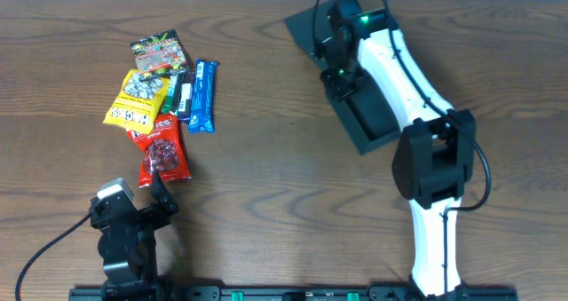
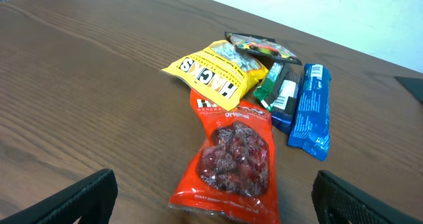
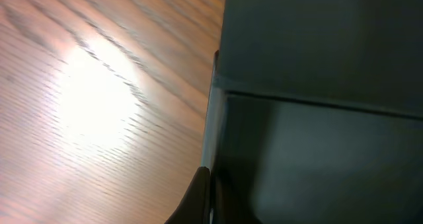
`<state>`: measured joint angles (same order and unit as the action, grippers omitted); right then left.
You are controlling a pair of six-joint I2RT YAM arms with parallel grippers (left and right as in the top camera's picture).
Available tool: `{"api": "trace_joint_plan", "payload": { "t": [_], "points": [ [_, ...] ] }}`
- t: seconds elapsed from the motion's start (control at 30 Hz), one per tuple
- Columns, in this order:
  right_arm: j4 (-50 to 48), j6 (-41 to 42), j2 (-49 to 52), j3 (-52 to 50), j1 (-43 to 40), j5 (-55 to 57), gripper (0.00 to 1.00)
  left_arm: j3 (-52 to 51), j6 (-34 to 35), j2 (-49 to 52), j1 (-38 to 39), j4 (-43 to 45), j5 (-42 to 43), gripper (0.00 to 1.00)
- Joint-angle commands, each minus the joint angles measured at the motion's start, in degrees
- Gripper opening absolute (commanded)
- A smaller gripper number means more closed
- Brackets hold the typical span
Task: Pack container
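Note:
The container [image 1: 377, 123] is a dark teal-black open box at the back right, its flap lid [image 1: 306, 24] lying open behind it. My right gripper [image 1: 340, 73] is at the box's left wall. In the right wrist view the fingers [image 3: 210, 197] pinch that wall [image 3: 215, 85], one outside and one inside. My left gripper [image 1: 140, 203] is open and empty at the front left, just short of a red berry packet [image 1: 164, 152]. In the left wrist view the packet [image 2: 231, 158] lies between and ahead of the spread fingers [image 2: 215, 214].
A pile of snack packets lies at the left: a yellow one [image 1: 136, 99], a blue bar [image 1: 205, 95], a green-black bar [image 1: 181, 92] and a dark colourful one [image 1: 157, 52]. The wooden table [image 1: 266, 186] spreads between the pile and the box.

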<state>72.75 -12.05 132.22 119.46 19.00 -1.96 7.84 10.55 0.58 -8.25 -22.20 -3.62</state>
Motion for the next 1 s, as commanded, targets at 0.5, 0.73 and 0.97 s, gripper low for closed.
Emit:
{"api": "trace_joint_plan", "payload": {
  "t": [0.5,0.73,0.97],
  "points": [
    [-12.31,52.09,0.33,-0.39,12.15,-5.95,0.01,-1.2,0.39,-0.37,-0.17,-0.24,-0.17,0.95],
    [-17.2,56.83,0.33,-0.39,15.34,-2.58,0.02,-1.2,0.39,-0.37,-0.17,-0.24,-0.17,0.96],
    [-18.14,55.87,0.33,-0.39,19.15,0.55,0.02,-1.2,0.39,-0.37,-0.17,-0.24,-0.17,0.95]
  ]
}}
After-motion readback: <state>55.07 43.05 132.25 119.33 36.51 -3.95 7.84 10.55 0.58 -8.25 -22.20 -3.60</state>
